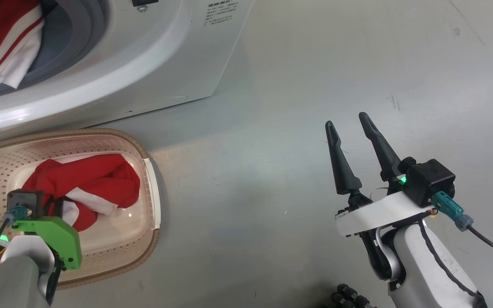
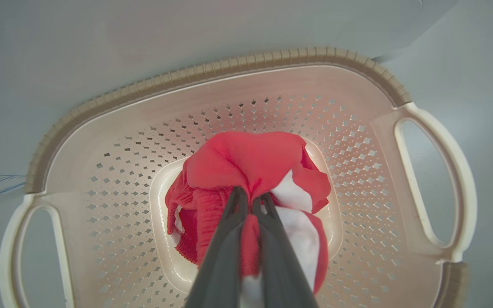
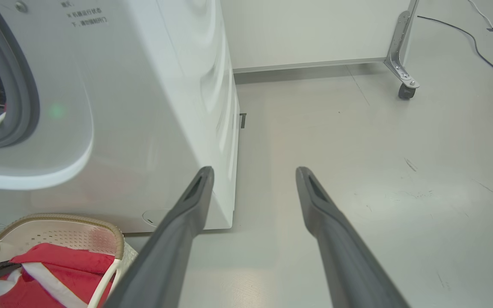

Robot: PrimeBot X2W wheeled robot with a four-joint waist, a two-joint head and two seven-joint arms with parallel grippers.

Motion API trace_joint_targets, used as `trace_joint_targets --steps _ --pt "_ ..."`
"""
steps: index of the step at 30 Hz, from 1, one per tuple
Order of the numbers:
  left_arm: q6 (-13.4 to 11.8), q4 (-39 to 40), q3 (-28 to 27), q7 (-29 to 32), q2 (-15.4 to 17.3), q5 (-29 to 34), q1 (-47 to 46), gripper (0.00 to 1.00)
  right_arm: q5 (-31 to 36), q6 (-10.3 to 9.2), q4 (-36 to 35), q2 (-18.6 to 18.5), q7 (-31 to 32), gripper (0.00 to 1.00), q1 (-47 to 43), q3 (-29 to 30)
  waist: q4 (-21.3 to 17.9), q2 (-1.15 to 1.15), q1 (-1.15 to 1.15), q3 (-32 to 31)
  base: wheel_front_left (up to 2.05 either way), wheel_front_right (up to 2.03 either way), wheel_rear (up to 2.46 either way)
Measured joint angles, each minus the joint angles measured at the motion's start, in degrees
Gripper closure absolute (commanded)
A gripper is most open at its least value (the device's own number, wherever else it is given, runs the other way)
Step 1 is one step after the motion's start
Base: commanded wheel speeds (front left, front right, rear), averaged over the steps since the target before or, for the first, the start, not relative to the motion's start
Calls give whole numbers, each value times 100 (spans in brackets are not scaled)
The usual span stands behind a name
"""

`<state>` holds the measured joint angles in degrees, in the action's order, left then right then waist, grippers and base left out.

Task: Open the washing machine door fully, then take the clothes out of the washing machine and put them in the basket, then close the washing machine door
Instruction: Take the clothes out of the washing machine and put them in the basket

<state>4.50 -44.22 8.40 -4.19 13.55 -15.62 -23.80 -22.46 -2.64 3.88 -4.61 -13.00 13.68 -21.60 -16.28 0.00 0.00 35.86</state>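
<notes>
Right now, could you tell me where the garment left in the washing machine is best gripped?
Probably at the bunched white-and-red hem of the garment lying over the grey seal: it sits nearest the opening and is folded thick. Come straight in from the front with the open right gripper, jaws straddling the fold.

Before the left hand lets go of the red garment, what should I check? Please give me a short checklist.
1. Grip: left hand shut on red garment: ok.
2. Place: garment is inside the basket, near its middle: ok.
3. Other arm: right hand open, empty, away from basket: ok.
4. Emptying: washing machine not ok, more clothes lie at its opening.
5. Machine door fully open: cannot tell.
</notes>
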Motion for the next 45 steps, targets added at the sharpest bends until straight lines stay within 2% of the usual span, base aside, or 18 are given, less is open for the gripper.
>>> trace_joint_targets --steps 2,3,14,25,39,45 --pt "0 -109 -21 1 -23 -18 -20 96 0 0 25 1 0 0 1 11 -6 0 0 11 0 0 0" --pt "0 -187 -33 7 -53 -54 -38 0 0 0 32 2 -1 0 3 22 -5 0 0 11 0 0 0" --pt "36 -650 108 -343 -218 -43 -258 0 43 4 267 5 -69 0 122 73 135 0 0 -222 0 0 0" --pt "136 -688 234 -910 -537 -43 -374 0 43 23 511 -45 -99 0 151 227 372 0 0 -808 0 0 0" --pt "237 -90 500 -1009 -738 65 -412 0 33 22 672 -204 -120 0 -83 485 902 0 0 -1787 0 0 0" --pt "238 530 492 -1009 -808 70 -349 0 5 20 701 -246 -120 0 -280 546 1169 0 0 -2180 0 0 0"
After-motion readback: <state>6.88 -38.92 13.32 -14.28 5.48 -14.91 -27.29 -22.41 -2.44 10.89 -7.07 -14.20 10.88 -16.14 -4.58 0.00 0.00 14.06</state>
